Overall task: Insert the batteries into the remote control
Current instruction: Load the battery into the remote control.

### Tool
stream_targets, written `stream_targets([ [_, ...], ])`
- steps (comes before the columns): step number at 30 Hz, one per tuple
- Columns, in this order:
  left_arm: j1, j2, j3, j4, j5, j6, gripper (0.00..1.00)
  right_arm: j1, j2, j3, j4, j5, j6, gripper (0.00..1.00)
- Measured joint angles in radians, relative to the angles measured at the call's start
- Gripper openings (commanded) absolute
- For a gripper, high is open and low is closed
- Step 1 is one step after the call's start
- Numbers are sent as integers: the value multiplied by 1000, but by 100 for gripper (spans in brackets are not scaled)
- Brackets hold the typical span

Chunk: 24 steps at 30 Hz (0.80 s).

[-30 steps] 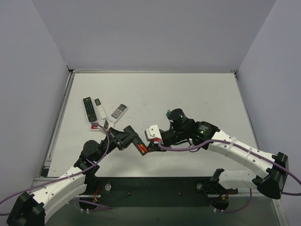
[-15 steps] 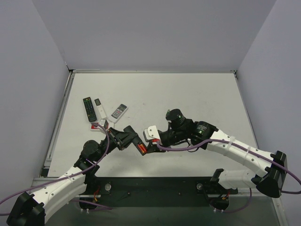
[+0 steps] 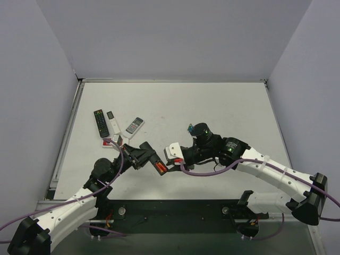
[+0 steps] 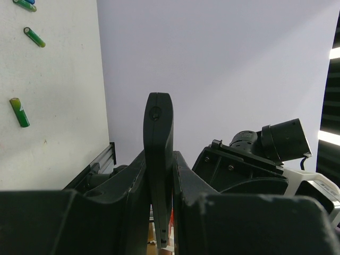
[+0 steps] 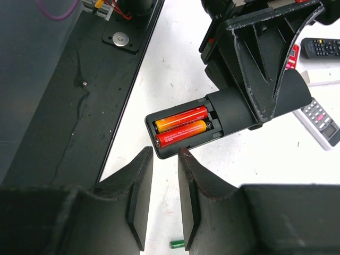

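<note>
A fixed overhead camera is looking down from the near edge over the whole desk [image 3: 212, 101]. The left wrist camera is sighting closely along the edge of the remote control [image 4: 158, 159]; the right wrist camera is facing its open back.

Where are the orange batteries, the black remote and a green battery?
Orange-red cylinder batteries [image 5: 183, 117]: right wrist view, middle of the upper one.
Slim black bar remote control [image 5: 232, 112]: right wrist view, its back, beside the battery bay.
Small green cylinder battery [image 4: 19, 112]: left wrist view, its middle.
</note>
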<state>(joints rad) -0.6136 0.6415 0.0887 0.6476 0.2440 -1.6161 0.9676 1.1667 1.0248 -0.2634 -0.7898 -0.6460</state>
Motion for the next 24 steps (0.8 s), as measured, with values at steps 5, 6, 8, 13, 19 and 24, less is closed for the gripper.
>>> stream_targets([
  [5, 0, 0, 0, 0, 1, 0, 0, 0, -8, 3, -11, -3, -52, 22],
  [6, 0, 0, 0, 0, 1, 0, 0, 0, -8, 5, -14, -5, -62, 22],
  [8, 0, -2, 0, 0, 3, 0, 0, 0, -8, 17, -26, -14, -80, 22],
  [13, 0, -5, 4, 0, 7, 0, 0, 0, -2, 57, -46, -34, -117, 22],
  [19, 0, -6, 12, 1, 16, 1, 0, 0, 26, 90, -71, -61, -146, 21],
  [24, 0, -6, 12, 1, 19, 1, 0, 0, 50, 92, -101, -74, -163, 21],
])
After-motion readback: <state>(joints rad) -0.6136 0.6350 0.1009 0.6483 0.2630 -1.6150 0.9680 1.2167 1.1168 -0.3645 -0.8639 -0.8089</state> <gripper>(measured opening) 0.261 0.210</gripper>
